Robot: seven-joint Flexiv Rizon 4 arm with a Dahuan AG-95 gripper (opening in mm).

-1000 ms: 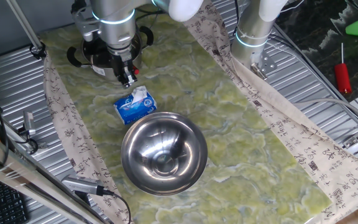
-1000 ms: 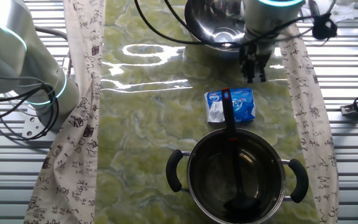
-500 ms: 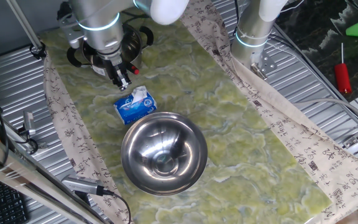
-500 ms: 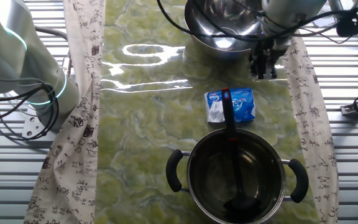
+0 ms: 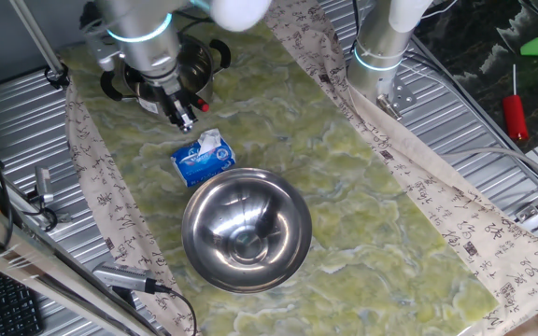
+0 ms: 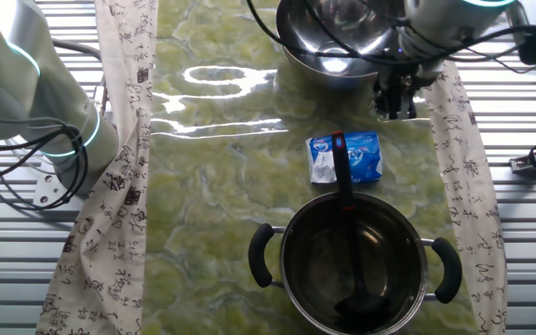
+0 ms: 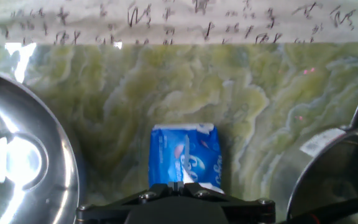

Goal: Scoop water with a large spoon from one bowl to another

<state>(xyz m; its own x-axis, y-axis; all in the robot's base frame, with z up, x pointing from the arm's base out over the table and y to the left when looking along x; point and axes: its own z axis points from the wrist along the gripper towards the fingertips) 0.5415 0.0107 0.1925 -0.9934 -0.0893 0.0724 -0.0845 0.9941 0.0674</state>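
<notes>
The large spoon, a dark ladle, stands in the steel pot. Its cup rests at the pot's bottom and its handle leans over the rim, with the red end above the tissue pack. A wide steel bowl sits across the tissue pack from the pot. My gripper hangs shut and holding nothing beside the bowl's rim, above the mat and apart from the spoon. In the hand view the jaws meet over the tissue pack. I cannot tell water from the steel's sheen.
A blue-and-white tissue pack lies between pot and bowl. The green mat is bordered by printed cloth. A second arm's base stands at the mat's edge. The pot is in plain view.
My gripper has hardly moved over the mat near the tissue pack, still shut. The spoon, pot and bowl have not moved.
</notes>
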